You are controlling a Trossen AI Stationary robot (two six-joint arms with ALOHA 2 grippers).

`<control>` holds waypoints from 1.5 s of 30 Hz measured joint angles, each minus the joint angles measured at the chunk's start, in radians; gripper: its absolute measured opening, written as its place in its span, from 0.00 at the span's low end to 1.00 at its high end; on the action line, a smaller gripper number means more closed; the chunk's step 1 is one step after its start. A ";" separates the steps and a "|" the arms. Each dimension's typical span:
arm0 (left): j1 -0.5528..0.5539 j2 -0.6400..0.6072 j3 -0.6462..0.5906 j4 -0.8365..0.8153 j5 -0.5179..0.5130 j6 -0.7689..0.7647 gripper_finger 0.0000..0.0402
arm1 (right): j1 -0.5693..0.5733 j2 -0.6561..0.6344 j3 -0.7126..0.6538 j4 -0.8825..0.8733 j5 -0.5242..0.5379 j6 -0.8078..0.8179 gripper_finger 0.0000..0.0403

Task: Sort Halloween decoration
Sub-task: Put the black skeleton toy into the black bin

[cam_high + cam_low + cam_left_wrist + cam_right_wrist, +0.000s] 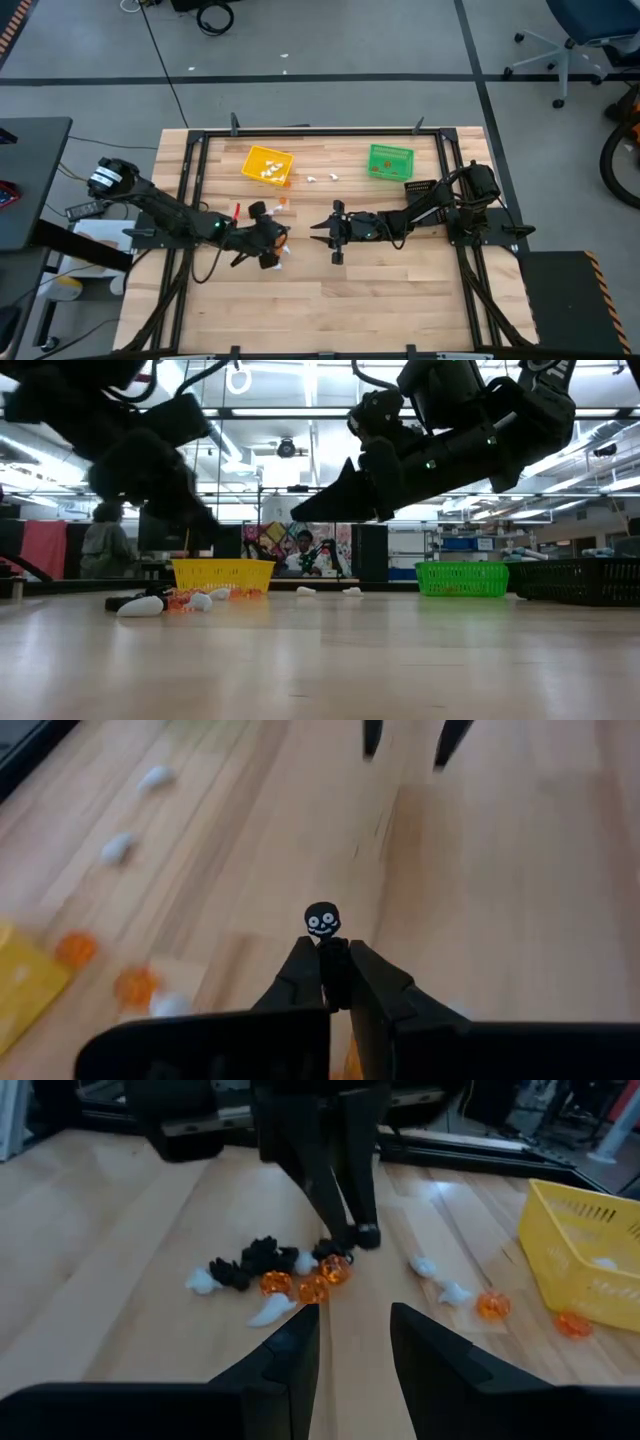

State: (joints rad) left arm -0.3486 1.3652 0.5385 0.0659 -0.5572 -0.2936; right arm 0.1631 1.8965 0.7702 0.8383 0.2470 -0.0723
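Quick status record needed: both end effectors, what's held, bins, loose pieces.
left end effector: shut on black skull trinket, mid-table
right end effector: open, empty, facing the left arm
yellow bin: back left, holds white pieces
green bin: back right
loose pile: white, orange and black trinkets beside the left arm
stray white pieces: between the bins

White, orange and black are shown by the Halloween decoration [290, 1275]; one black trinket [321, 920] is marked with a white grinning face.
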 joint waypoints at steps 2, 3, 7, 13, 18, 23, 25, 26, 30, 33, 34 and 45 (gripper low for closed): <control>0.021 0.026 0.000 0.072 0.028 0.039 0.03 | 0.000 0.000 0.000 -0.002 0.003 0.001 0.32; 0.028 0.037 0.000 0.101 0.033 0.055 0.03 | 0.000 0.000 0.000 -0.003 0.011 0.007 0.32; 0.043 0.088 0.000 0.188 0.039 0.104 0.03 | 0.001 -0.033 -0.014 -0.003 0.014 0.026 0.32; 0.045 0.142 0.000 0.320 0.039 0.185 0.03 | 0.004 -0.117 -0.053 0.009 0.012 0.029 0.32; 0.045 0.161 0.000 0.450 0.038 0.301 0.03 | 0.007 -0.122 -0.108 0.193 -0.057 0.048 0.32; 0.045 0.160 0.000 0.558 0.036 0.391 0.03 | 0.007 -0.120 -0.151 0.310 -0.068 0.050 0.32; 0.049 0.160 0.001 0.597 0.036 0.413 0.03 | 0.007 -0.118 -0.153 0.340 -0.071 0.043 0.32; 0.054 0.160 0.001 0.606 0.044 0.418 0.03 | 0.007 -0.117 -0.152 0.359 -0.078 0.037 0.32; 0.079 0.160 0.001 0.655 0.088 0.420 0.03 | 0.007 -0.116 -0.145 0.395 -0.086 -0.015 0.32; 0.091 0.160 0.001 0.697 0.107 0.427 0.03 | 0.007 -0.116 -0.132 0.402 -0.103 -0.046 0.33; 0.092 0.160 0.001 0.720 0.108 0.441 0.03 | 0.007 -0.116 -0.130 0.401 -0.109 -0.053 0.34; 0.087 0.160 0.001 0.806 0.152 0.499 0.03 | 0.007 -0.115 -0.127 0.445 -0.109 -0.111 0.37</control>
State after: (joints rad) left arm -0.2619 1.5257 0.5392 0.8724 -0.4055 0.2054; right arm 0.1703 1.7813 0.6434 1.2829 0.1375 -0.1837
